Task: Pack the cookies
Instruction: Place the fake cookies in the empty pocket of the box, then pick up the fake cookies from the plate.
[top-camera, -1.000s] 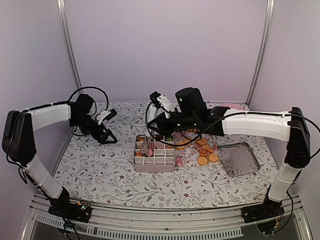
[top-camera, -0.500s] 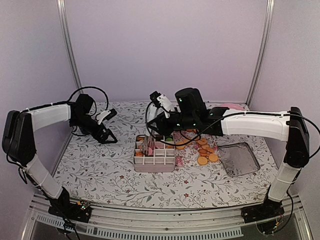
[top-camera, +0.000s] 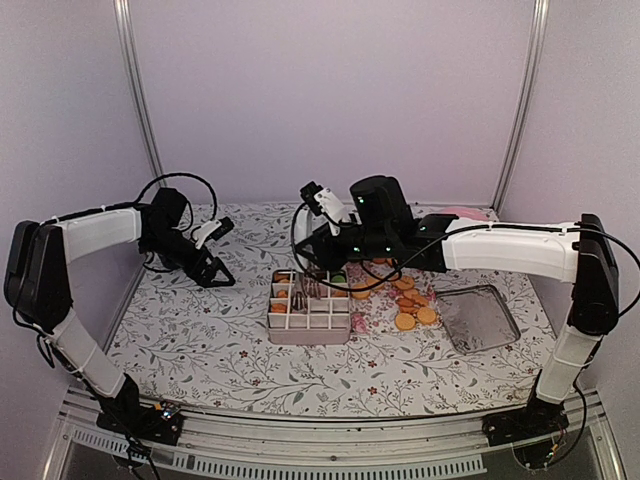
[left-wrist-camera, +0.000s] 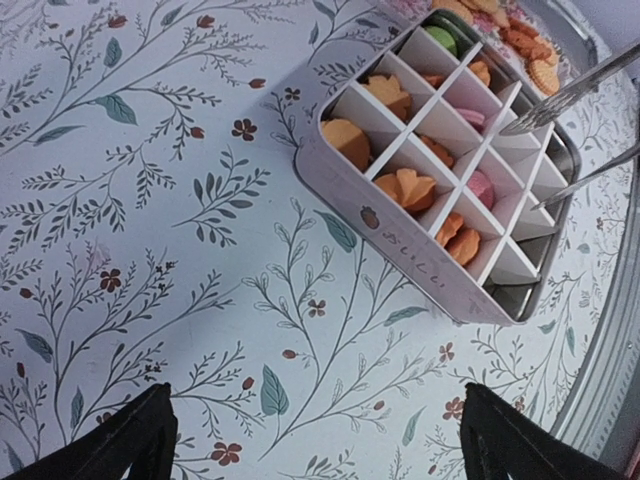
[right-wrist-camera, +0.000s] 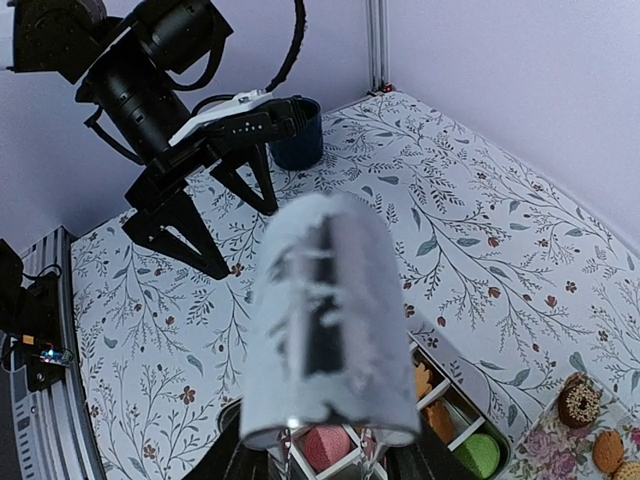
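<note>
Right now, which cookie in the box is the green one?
The cookie in the far right corner cell of the box, next to the loose pile. It alone is green; the others in the box are orange or pink.

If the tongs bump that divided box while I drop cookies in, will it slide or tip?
The box likely slides rather than tips: it sits low and wide, flat on the table. It looks light, with thin dividers, even with cookies in most of its cells, so the tongs above it might shift it. The left gripper is open and apart from it, so nothing braces it.
</note>
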